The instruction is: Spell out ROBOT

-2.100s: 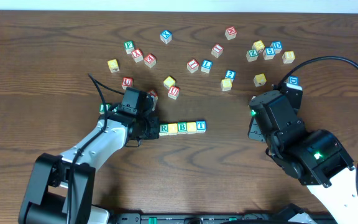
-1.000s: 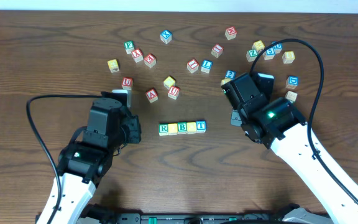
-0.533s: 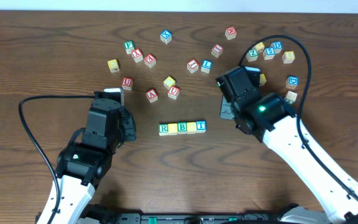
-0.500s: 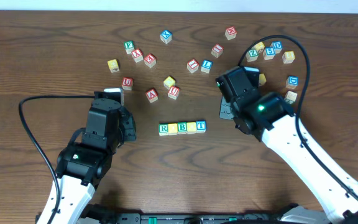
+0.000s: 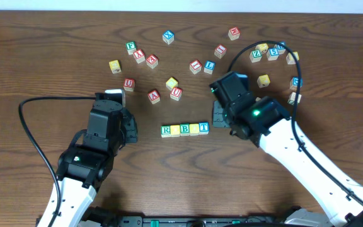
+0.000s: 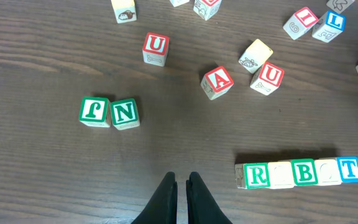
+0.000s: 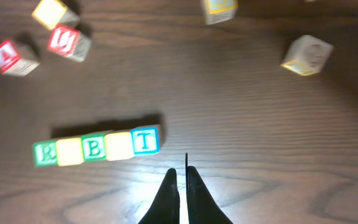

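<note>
The ROBOT row lies on the table: green R, a yellow cube, green B, a second yellow cube and blue T, touching side by side. The left wrist view shows the row at lower right, from R to T. My left gripper is shut and empty, left of the R, apart from it. My right gripper is shut and empty, just right of and nearer than the T. Overhead, the right gripper sits beside the T end.
Green J and N cubes sit together left of the row. Red U, red A, another red U and a yellow cube lie behind it. Several more cubes scatter at the back right, under the right arm's cable.
My right arm has swung left from the right side to the T end of the row. My left arm pulled back from the R end and now holds still.
</note>
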{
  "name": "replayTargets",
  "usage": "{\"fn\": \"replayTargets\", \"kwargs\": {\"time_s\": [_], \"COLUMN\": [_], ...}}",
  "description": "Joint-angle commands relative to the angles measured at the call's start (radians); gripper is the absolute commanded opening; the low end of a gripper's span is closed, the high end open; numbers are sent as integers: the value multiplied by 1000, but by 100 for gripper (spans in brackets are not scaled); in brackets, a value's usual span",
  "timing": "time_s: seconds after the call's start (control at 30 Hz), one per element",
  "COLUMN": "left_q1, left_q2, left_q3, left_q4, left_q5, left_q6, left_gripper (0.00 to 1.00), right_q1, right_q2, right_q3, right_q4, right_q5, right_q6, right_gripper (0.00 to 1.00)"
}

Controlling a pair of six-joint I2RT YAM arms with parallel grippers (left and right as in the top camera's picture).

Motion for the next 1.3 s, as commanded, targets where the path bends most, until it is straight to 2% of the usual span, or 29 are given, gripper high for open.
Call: {"fn": "replayTargets", "kwargs": {"time_s": [0.0,0.23,0.47,0.73,0.93,1.17,1.27], "left_q1": [5,5,5,5,33,126,168], "left_q2": [-10,-10,-20,-29,-29,-27,-27], "left_q3": [2,2,2,2,2,2,2], "left_q4": [-6,-36,-36,-47,-89,-119,-119], "left_q5": [-16,-16,-16,-86,-82,116,155], "left_q6": [-9,-9,-8,-1,-1,72,76], "left_gripper": [8,7,8,8,7,8,7], "right_q1": [54,92,93,136,198,211,214], "right_q2": [22,126,224,273,273,273,273], "right_q3": [-26,-114,-121,-121,-122,-122,-123], "right_q4": [10,108,165,170,186,182,172], "right_q5": [-8,-13,-69,-72,-71,-72,-72], "right_q6": [13,42,40,41,45,49,64], "right_gripper": [1,1,1,1,1,1,1]}}
